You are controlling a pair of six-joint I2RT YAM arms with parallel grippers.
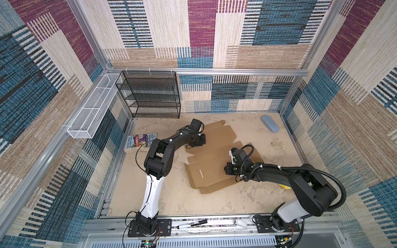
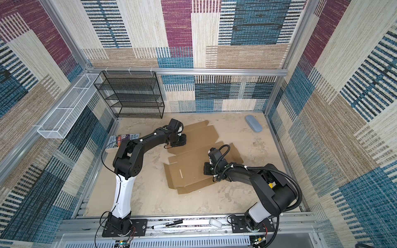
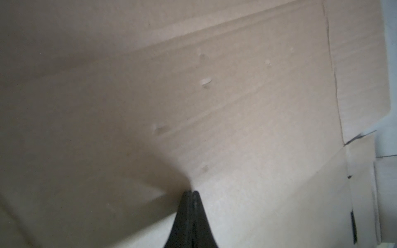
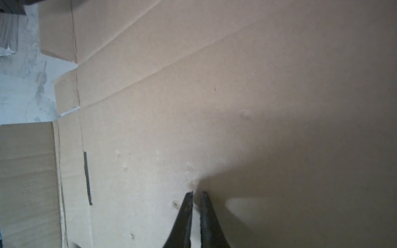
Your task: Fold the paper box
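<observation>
**A:** Where was the paper box, and how far along did the folding look?

**B:** The paper box [image 1: 206, 165] lay as a flat brown cardboard sheet on the bench [image 1: 214, 204]. It reached from the middle toward the far edge, a little right of centre. Every flap and tab lay flat, and no wall stood up. I judged the folding as barely begun, at the stage of pinning the sheet down.

**A:** Start nearest. How was the right arm posed?

**B:** From its base at the near right corner it rose, bent sharply at the elbow, and ran its forearm leftward over the sheet's nearer half. The wrist tipped the right hand [image 4: 197, 193] down at a broad panel. Its fingers [image 4: 206, 210] were drawn almost together, with only a sliver between them, and gripped nothing. The tips sat at the cardboard, but contact could not be confirmed.

**A:** And farther off?

**B:** The left arm climbed from the near edge, folded at the elbow, and stretched toward the far edge with its wrist bent downward. The left hand [image 3: 191, 192] was clenched and empty, its fingers pressed together. Its tip appeared to press the sheet's far left panel, beside a score line.

**A:** What did the next move call for?

**B:** Probably one hand would hold a panel down. The other would spread its fingers, catch a side flap's free edge and swing it up along its crease. Thin, flat cardboard offered little to catch, so the sheet could have slid.
</observation>
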